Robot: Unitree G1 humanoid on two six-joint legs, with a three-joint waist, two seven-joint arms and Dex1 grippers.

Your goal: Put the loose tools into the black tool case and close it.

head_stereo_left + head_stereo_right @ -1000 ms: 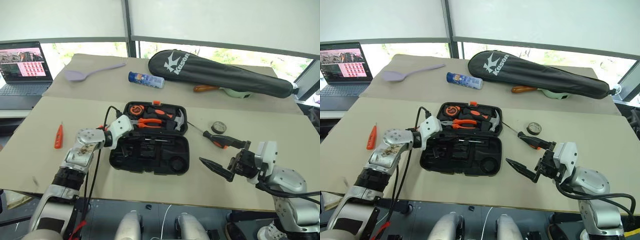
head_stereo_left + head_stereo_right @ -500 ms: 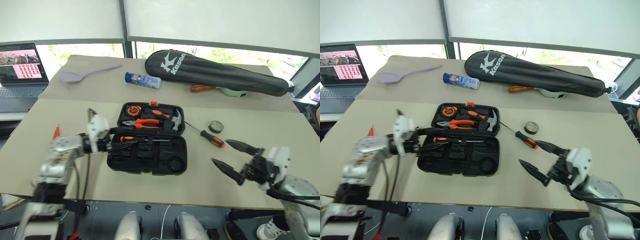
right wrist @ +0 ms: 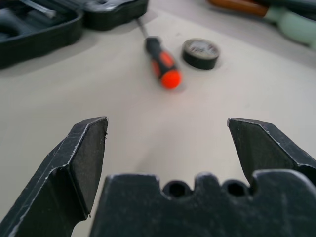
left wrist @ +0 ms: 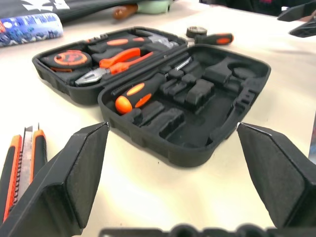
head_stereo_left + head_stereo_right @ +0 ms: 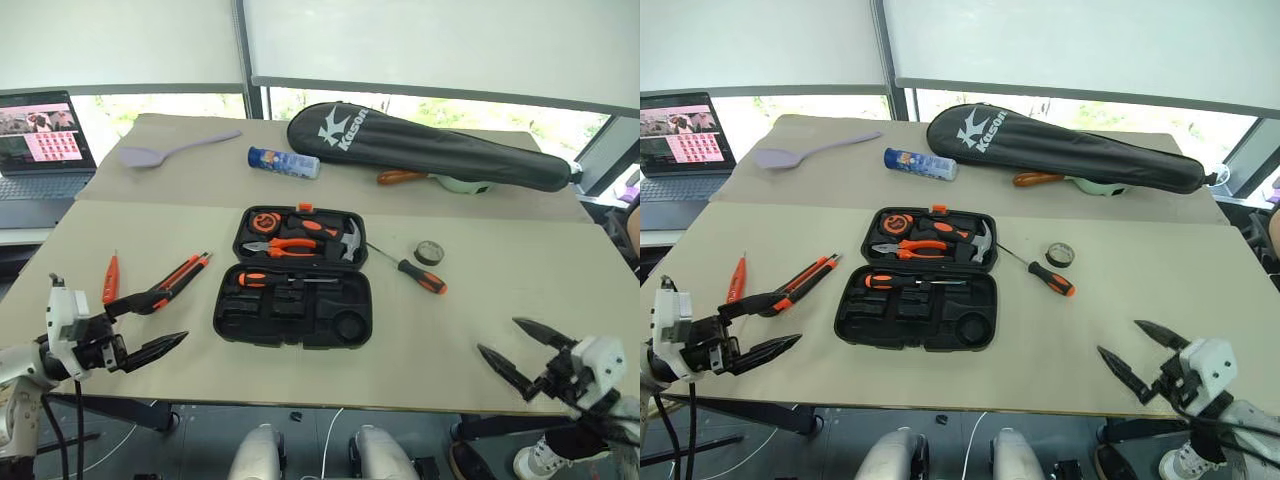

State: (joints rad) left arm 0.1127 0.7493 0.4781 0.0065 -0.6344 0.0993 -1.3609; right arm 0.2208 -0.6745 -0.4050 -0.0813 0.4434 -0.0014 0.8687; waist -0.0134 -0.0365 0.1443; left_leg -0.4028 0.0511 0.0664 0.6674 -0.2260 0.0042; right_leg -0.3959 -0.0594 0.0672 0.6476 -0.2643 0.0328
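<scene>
The black tool case (image 5: 300, 338) lies open in the middle of the table. One black-and-orange screwdriver (image 5: 265, 279) rests in its near half. A second screwdriver (image 5: 420, 275) and the black tape roll (image 5: 430, 252) lie on the table to the case's right. Left of the case lie the orange-black utility knife (image 5: 183, 275) and the red tester screwdriver (image 5: 110, 278). My left gripper (image 5: 172, 315) stands open and empty near the front left edge, pointing at the case. Near the front right corner my right gripper (image 5: 497, 335) is open and empty, facing the second screwdriver (image 3: 160, 61).
Pliers (image 5: 285, 246), a hammer and an orange tape measure sit in the case's far half. A long black racket bag (image 5: 430, 145), a brown-handled tool (image 5: 400, 177), a blue can (image 5: 284, 161) and a purple spatula (image 5: 170, 152) lie at the back. A laptop (image 5: 45, 135) stands far left.
My left gripper opened at the case, left a screwdriver in its near half and drew back to the left. My right gripper swung out to the right, towards the front edge.
</scene>
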